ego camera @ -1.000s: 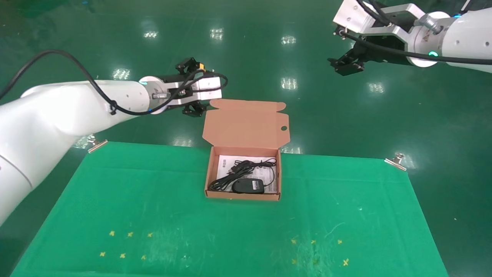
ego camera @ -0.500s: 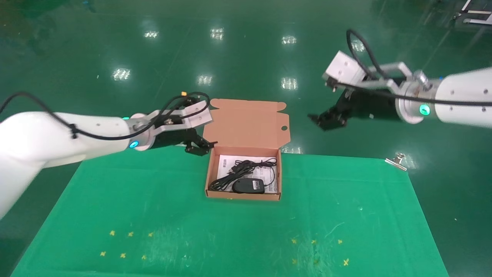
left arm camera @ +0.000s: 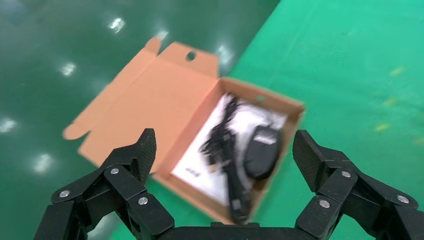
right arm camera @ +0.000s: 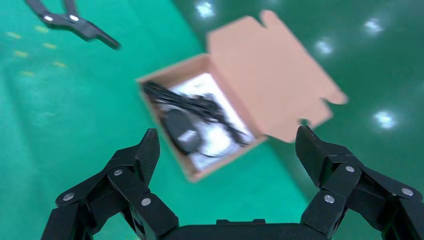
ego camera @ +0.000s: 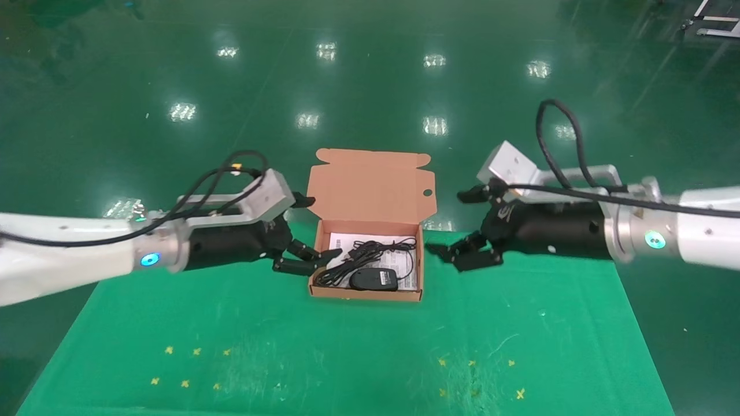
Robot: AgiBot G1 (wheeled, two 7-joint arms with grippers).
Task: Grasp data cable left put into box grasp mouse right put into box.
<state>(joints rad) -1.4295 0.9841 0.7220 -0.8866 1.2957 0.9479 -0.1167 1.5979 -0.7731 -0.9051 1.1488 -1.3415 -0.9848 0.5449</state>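
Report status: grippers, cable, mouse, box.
Left gripper open, empty, at the box's left side. Right gripper open, empty, at its right. Data cable and mouse both inside the box, lid up. Nothing in the way.

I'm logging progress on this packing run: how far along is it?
Both items look packed: the data cable and the mouse lie inside the box. Nothing is in hand: the left gripper and right gripper sit open and empty either side of it. The lid stands open; nothing else seems left.
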